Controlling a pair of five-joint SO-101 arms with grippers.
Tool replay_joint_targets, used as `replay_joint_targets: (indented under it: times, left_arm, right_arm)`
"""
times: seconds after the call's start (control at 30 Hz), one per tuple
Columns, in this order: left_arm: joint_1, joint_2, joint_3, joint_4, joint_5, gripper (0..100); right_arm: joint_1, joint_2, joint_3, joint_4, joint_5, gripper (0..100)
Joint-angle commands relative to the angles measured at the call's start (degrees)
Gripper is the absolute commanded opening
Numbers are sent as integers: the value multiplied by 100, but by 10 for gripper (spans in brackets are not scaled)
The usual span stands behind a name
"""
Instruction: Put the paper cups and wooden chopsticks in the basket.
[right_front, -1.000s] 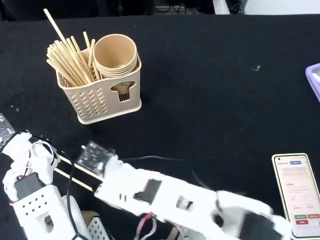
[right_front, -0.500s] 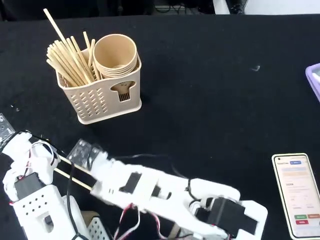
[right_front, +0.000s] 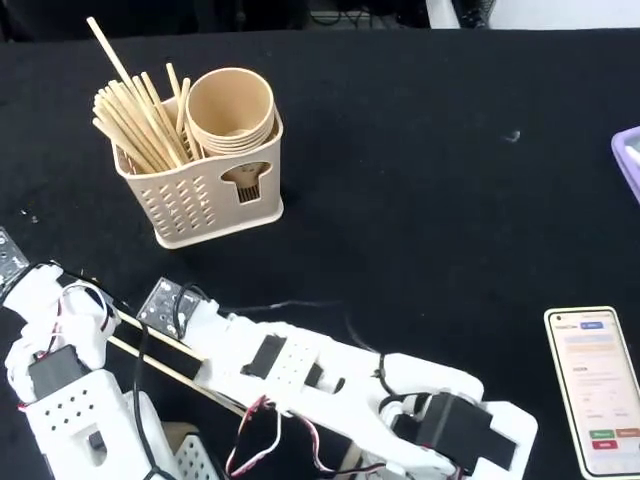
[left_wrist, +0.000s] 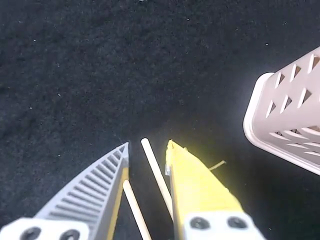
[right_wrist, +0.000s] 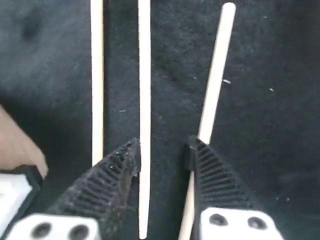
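3 wooden chopsticks (right_wrist: 144, 75) lie loose on the black table (right_front: 420, 200) in front of the arms, left side, well apart from the basket (right_front: 195, 200). The basket already holds a bundle (right_front: 135, 120) of sticks and the stacked paper cups (right_front: 232, 110).

Your right gripper (right_wrist: 162, 145): jaws about half open, nothing held. 1 stick runs between them, close against 1 jaw; a 2nd passes under the other jaw; the 3rd lies outside. Your left gripper (left_wrist: 147, 145): jaws part open, straddling 2 sticks, nothing clamped that you can see.

Risks, as judged from this layout:
- Both grippers appear to crowd the same sticks. Close both and they likely pull against each other, or the arms knock.
- Closing the right gripper now probably catches 1 stick off-centre and shoves its neighbour; round sticks roll.
- A grip near 1 end lets the stick droop; the free end can snag the basket rim or the upright bundle.
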Motion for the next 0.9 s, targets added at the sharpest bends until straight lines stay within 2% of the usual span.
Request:
replay_joint_targets:
  times: [0.0,0.13,0.27,0.33,0.53,0.73,0.87]
  left_arm:
    - [-57,9,-136,-70,35,127]
    - [-57,9,-136,-70,18,127]
    - [-57,9,-136,-79,9,127]
    - [-57,9,-136,-88,9,127]
    - [-57,9,-136,-79,9,127]
    - [-435,9,-136,-105,35,127]
    - [-541,9,-136,-114,35,127]
  right_arm:
    - [62,4,-312,35,44,175]
    - [70,-180,-382,105,44,174]
    - [97,-664,-716,941,70,176]
    - [123,-708,-673,993,62,177]
    - [387,391,-831,519,53,178]
    - [88,1165,-2044,1881,70,178]
    - [-264,1182,-2105,1969,97,178]
